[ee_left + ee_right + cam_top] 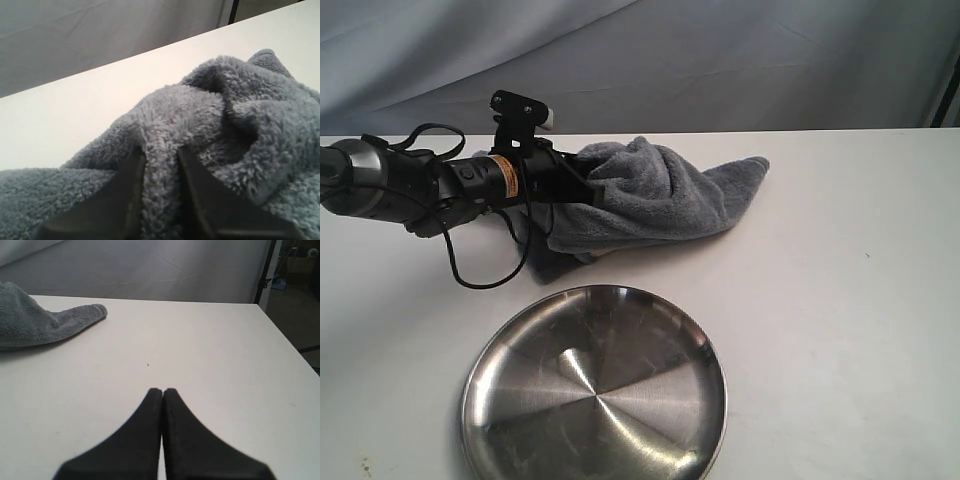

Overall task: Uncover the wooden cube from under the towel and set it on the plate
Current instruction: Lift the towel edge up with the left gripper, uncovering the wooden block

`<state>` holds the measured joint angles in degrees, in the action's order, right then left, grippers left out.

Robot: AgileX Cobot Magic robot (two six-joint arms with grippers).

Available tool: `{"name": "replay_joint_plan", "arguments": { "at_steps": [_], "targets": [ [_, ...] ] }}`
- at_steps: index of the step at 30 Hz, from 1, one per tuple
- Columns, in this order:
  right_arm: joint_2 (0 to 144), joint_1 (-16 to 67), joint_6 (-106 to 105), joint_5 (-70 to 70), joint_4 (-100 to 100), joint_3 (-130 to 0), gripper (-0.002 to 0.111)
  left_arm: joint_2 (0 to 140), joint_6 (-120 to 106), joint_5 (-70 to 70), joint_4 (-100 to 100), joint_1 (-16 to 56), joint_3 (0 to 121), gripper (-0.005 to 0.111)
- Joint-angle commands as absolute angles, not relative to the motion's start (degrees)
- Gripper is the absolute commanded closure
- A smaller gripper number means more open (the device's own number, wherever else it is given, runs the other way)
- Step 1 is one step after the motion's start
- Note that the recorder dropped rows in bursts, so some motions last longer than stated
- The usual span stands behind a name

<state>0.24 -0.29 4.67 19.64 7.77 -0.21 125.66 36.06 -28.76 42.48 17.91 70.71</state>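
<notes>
The dark-grey towel point(650, 195) lies bunched at the back middle of the white table, one corner trailing right. My left gripper point(578, 185) reaches in from the left and is shut on a fold of the towel point(160, 170), which fills the gap between its two fingers point(127, 195). The wooden cube is almost hidden; only a thin sliver of it shows under the towel's front edge. The shiny steel plate point(595, 385) sits at the front, in front of the towel. My right gripper point(163, 390) is shut on nothing above bare table, the towel's corner point(75, 317) far off to its side.
A black cable point(485, 270) loops from the left arm down to the table between arm and plate. A grey cloth backdrop point(720, 60) hangs behind the table. The table's right edge point(280, 340) is near the right gripper.
</notes>
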Motion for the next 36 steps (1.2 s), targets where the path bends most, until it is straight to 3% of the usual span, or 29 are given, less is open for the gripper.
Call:
{"name": "replay_joint_plan", "arguments": {
  "at_steps": [1,36],
  "targets": [
    [0.0,-0.6,5.1,19.7,7.8,0.0,0.108,126.0,36.1,-28.3,43.9,18.3,70.3,0.104],
    [0.0,-0.6,5.1,19.7,7.8,0.0,0.108,112.3,40.6,-31.0,49.4,18.3,70.2,0.107]
  ]
}}
